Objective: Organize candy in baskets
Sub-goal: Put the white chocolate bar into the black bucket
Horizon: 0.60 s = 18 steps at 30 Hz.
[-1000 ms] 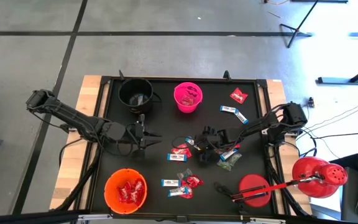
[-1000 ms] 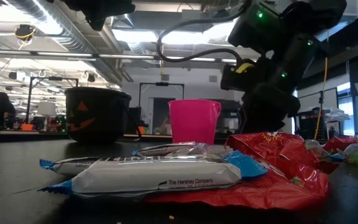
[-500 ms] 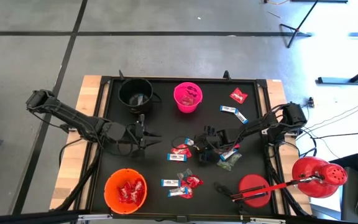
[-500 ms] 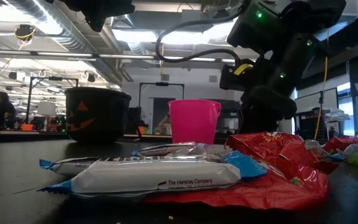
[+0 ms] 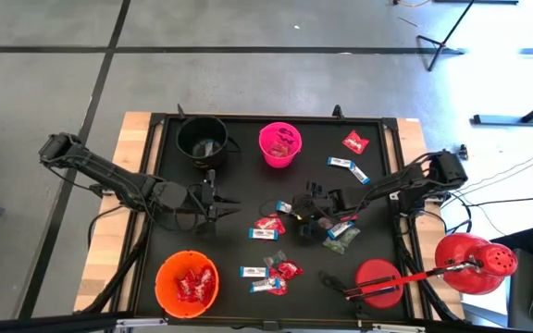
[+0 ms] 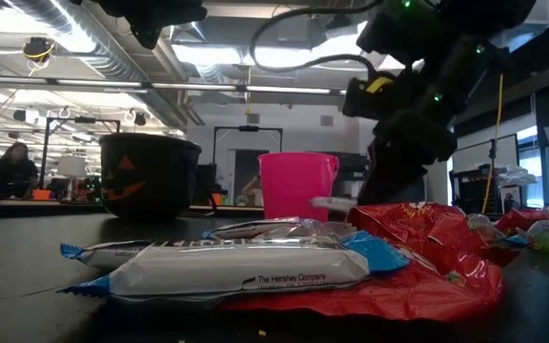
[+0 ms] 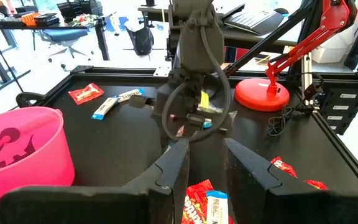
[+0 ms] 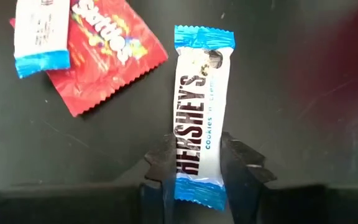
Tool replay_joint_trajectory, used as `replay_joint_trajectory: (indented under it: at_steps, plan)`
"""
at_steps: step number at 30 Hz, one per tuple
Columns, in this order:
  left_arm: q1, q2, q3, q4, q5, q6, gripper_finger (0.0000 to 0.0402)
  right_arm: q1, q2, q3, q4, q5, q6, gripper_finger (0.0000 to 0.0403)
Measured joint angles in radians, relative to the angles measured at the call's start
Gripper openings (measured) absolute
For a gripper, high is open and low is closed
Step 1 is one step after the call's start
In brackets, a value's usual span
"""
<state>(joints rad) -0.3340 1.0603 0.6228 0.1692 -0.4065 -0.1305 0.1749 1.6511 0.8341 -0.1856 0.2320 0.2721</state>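
Observation:
My right gripper (image 5: 296, 211) is at the table's middle, shut on a blue-and-white candy bar (image 8: 201, 106). Below it on the table lie a red packet (image 8: 104, 50) and another bar (image 8: 39, 31). My left gripper (image 5: 222, 205) waits left of centre, open and holding nothing. The black basket (image 5: 202, 139) and the pink basket (image 5: 279, 143) stand at the far side. The orange basket (image 5: 187, 282), with red packets in it, stands at the near left. More candy lies loose: a red packet (image 5: 355, 141), a bar (image 5: 348, 167) and a cluster (image 5: 271, 273). My right gripper pinches the bar's two long sides (image 8: 194, 171) between its two fingers, close to one blue end. The fingers slant down from the table's right side and lie along the bar. The bar is clear of the table, its free end (image 6: 334, 202) sticking out past the fingers.
A red lamp (image 5: 475, 259) with a holed dome stands past the right edge, its round red base (image 5: 378, 277) on the table's near right. A greenish wrapper (image 5: 340, 242) and a bar lie by the right gripper. A raised frame (image 5: 155, 125) rims the black table.
My right gripper has risen a little. In the low view the bar's end now sticks out beside it, clear of the table, where none showed before.

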Motion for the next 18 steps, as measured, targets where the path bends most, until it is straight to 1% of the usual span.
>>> replay_joint_trajectory:
  at_steps: [5,10,12,15,18]
  plan:
    - [0.0,0.0,0.0,0.0,0.0,-0.001,0.009,0.001,-0.038,0.002,0.005,0.009,-0.018,0.0078]
    - [0.0,0.0,0.0,-0.004,-0.006,-0.001,0.009,0.001,-0.083,0.002,0.009,0.058,-0.044,0.0076]
    - [0.0,0.0,0.0,-0.006,-0.031,-0.004,0.009,0.001,-0.104,0.002,0.01,0.077,-0.051,0.0073]
    - [0.003,0.0,0.0,-0.031,-0.08,-0.032,0.009,0.001,-0.128,0.003,0.029,0.09,-0.072,0.006]
    - [0.016,0.0,0.0,-0.072,-0.09,-0.077,0.009,0.001,-0.142,0.003,0.057,0.09,-0.091,0.0039]
